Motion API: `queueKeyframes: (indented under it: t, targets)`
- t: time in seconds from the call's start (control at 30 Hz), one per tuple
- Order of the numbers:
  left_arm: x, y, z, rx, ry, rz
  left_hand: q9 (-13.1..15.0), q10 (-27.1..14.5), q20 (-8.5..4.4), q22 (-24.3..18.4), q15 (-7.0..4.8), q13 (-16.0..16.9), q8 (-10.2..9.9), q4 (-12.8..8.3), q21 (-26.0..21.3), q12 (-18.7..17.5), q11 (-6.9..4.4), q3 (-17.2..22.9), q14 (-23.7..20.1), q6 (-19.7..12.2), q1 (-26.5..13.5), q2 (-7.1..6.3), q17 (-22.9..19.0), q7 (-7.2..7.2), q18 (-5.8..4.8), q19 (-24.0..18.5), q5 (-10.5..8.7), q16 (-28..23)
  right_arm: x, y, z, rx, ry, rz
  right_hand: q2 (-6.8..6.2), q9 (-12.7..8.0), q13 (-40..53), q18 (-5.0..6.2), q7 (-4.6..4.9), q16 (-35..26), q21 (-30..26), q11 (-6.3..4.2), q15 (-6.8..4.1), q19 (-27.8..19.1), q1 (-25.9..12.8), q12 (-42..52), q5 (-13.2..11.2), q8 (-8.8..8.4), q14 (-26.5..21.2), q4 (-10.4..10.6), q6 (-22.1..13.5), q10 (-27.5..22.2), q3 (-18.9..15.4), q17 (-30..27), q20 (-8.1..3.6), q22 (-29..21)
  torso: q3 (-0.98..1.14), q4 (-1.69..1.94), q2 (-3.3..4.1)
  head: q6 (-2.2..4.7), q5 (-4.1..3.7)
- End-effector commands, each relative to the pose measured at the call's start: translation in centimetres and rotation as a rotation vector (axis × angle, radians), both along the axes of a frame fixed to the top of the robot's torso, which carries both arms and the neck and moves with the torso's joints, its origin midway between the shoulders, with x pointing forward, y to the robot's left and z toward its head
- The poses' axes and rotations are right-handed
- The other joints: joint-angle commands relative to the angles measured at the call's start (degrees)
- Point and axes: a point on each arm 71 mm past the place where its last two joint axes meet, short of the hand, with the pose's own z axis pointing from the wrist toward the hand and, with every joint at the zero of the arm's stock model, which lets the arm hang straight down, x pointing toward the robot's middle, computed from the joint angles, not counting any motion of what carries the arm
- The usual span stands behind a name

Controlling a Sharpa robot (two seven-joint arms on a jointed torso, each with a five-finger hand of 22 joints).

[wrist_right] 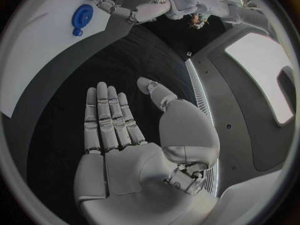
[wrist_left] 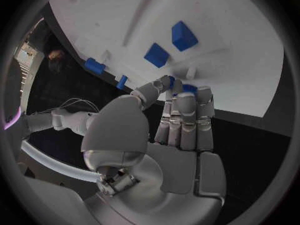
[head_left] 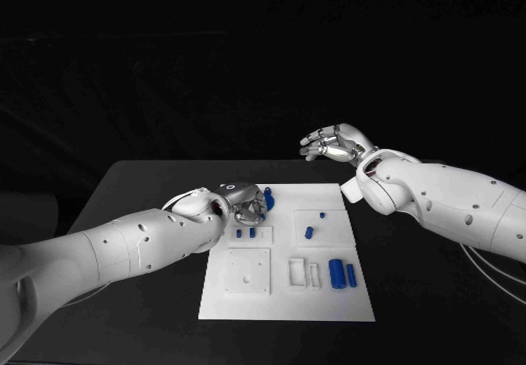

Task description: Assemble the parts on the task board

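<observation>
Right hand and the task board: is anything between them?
No. In the head view the right hand, raised beyond the task board, has only bare black table between them; the right wrist view shows the same.

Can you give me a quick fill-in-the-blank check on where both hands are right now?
1. The left robot hand pinches a small ____ part at the task board.
2. The right robot hand is raised past the board's far edge, fingers spread, holding ____.
3. The task board lies on a ____ table.

Missing words: blue; nothing; black
</observation>
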Motion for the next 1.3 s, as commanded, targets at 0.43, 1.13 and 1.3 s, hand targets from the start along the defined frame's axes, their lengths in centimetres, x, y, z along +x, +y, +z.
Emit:
queueKeyframes:
  t: [0.43, 1.13, 1.3]
  targets:
    - [0.0, 2.4, 1.7, -0.096, 0.014, 0.049, 0.03, 0.75, -0.91, 0.69, -0.36, -0.15, 0.14, 0.01, 0.34, -0.63, -0.07, 0.43, 0.55, 0.68, -0.41, 0.13, -0.03, 0.05, 2.51, 0.34, 0.97, 0.55, -0.1, -0.3, 0.0, -0.002, -0.002, 0.007, 0.34, -0.06, 0.00, 0.79, 0.48, -0.35, -0.31, -0.05, 0.15, -0.38, -0.25, -0.34, 0.29, 0.39, -0.19, -0.11, -0.40, 0.42, -0.36, -0.07, -0.17, 0.08, -0.04, 0.10, -0.09, -0.16, -0.10]
    - [0.1, 3.4, 1.0, -0.056, 0.054, 0.050, -0.01, 0.80, -0.96, 0.75, -0.34, -0.23, 0.08, -0.05, 0.33, -0.82, -0.05, 0.49, 0.48, 0.64, -0.50, 0.10, -0.05, 0.07, 2.43, 0.26, 1.25, 0.58, -0.1, -0.4, 0.0, -0.003, 0.000, 0.006, 0.37, -0.08, 0.00, 0.79, 0.48, -0.36, -0.33, -0.04, 0.15, -0.38, -0.22, -0.39, 0.30, 0.40, -0.18, -0.13, -0.39, 0.46, -0.35, -0.08, -0.17, 0.11, 0.01, -0.09, -0.02, -0.02, 0.22]
    - [0.0, 3.6, 0.6, -0.041, 0.063, 0.051, -0.01, 0.81, -0.98, 0.77, -0.34, -0.25, 0.06, -0.11, 0.33, -0.86, -0.05, 0.54, 0.45, 0.64, -0.44, 0.15, -0.06, 0.06, 2.42, 0.24, 1.29, 0.59, -0.1, -0.5, 0.0, -0.003, 0.000, 0.005, 0.37, -0.09, 0.00, 0.79, 0.48, -0.36, -0.34, -0.05, 0.15, -0.38, -0.22, -0.40, 0.30, 0.40, -0.18, -0.14, -0.40, 0.47, -0.35, -0.08, -0.17, 0.12, 0.01, -0.09, -0.01, -0.10, 0.22]
